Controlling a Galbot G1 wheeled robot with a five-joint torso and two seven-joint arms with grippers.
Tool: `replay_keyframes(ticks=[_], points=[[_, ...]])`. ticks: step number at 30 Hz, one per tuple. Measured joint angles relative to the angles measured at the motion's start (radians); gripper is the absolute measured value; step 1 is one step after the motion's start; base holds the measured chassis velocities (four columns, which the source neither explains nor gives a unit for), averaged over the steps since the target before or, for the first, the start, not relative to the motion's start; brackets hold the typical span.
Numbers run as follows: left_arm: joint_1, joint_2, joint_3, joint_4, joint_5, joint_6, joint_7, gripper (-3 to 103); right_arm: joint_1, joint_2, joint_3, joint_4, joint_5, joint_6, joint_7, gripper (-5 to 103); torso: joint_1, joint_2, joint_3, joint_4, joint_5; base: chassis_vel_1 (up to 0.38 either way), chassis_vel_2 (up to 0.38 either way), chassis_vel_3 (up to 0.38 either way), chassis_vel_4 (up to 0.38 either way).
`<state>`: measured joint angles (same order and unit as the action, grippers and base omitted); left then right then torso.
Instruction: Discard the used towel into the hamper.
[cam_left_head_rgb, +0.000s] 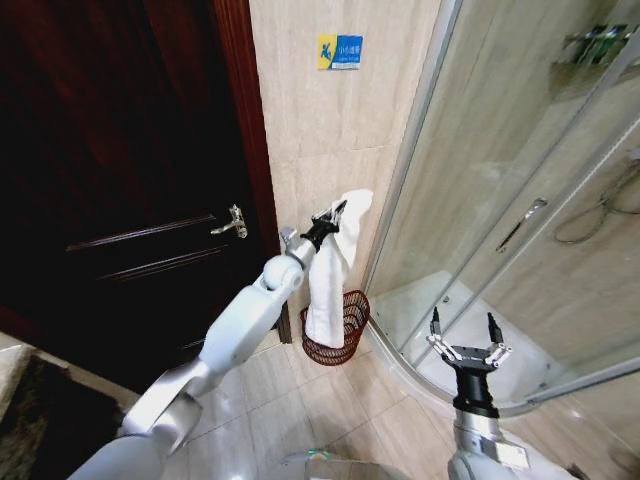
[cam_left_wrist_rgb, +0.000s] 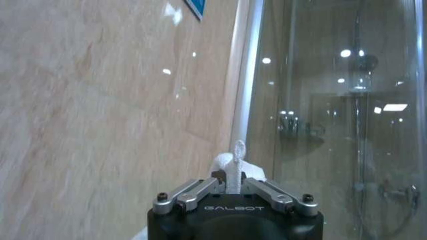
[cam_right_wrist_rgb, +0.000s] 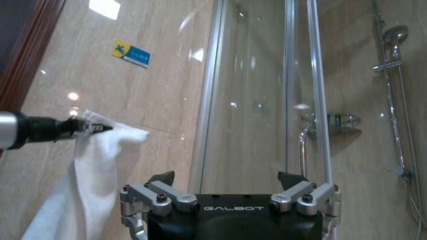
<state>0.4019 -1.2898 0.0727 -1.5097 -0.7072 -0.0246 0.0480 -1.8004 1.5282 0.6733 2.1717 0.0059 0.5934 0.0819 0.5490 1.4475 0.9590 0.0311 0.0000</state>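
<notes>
A white towel (cam_left_head_rgb: 330, 275) hangs long and limp from my left gripper (cam_left_head_rgb: 333, 216), which is shut on its upper end close to the beige tiled wall. Its lower end dips into the hamper (cam_left_head_rgb: 352, 320), a small round dark red-brown wire basket on the floor by the wall. In the left wrist view the towel (cam_left_wrist_rgb: 237, 162) pokes up between my closed fingers. The right wrist view shows the towel (cam_right_wrist_rgb: 93, 180) draped below my left gripper (cam_right_wrist_rgb: 97, 128). My right gripper (cam_left_head_rgb: 468, 347) stands open low in front of the shower glass, holding nothing.
A dark wooden door (cam_left_head_rgb: 120, 180) with a metal handle (cam_left_head_rgb: 232, 222) stands on the left. A curved glass shower enclosure (cam_left_head_rgb: 520, 200) fills the right side, its raised tray rim (cam_left_head_rgb: 420, 365) near the hamper. A blue and yellow sticker (cam_left_head_rgb: 340, 51) is on the wall.
</notes>
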Motion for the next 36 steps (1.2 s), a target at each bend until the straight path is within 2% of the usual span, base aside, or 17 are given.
replay_keyframes(ticks=[3,9,22,29,36], points=[[-0.086,-0.005,0.025,0.062,-0.015,-0.012,0.011,2,0.002,-0.004,0.001,-0.005,0.0,0.001,0.0,100,0.0,0.0,0.0,-0.0001,0.0001,0.0,0.0,0.0,0.0],[-0.117,-0.018,0.062,0.109,-0.02,-0.017,0.021,2,0.007,-0.004,0.002,-0.016,0.003,0.005,0.0,100,0.0,0.0,0.0,-0.0001,0.0,0.0,0.0,0.0,0.0],[0.03,-0.007,0.104,0.136,-0.048,-0.029,0.02,2,0.024,-0.003,-0.001,-0.041,0.02,0.012,0.003,100,0.0,0.0,0.0,0.0001,-0.0001,0.0,0.0,0.0,0.0],[0.062,0.009,0.109,0.117,-0.055,-0.027,0.021,2,0.027,-0.002,-0.005,-0.051,0.023,0.019,0.003,100,0.0,0.0,0.0,0.0001,0.0001,0.0,0.0,0.0,0.0],[0.136,0.005,0.21,0.039,-0.107,-0.01,0.019,2,0.028,0.004,-0.008,-0.057,0.024,0.027,0.002,100,0.0,0.0,0.0,0.0001,0.0,0.0,0.0,0.0,0.0]])
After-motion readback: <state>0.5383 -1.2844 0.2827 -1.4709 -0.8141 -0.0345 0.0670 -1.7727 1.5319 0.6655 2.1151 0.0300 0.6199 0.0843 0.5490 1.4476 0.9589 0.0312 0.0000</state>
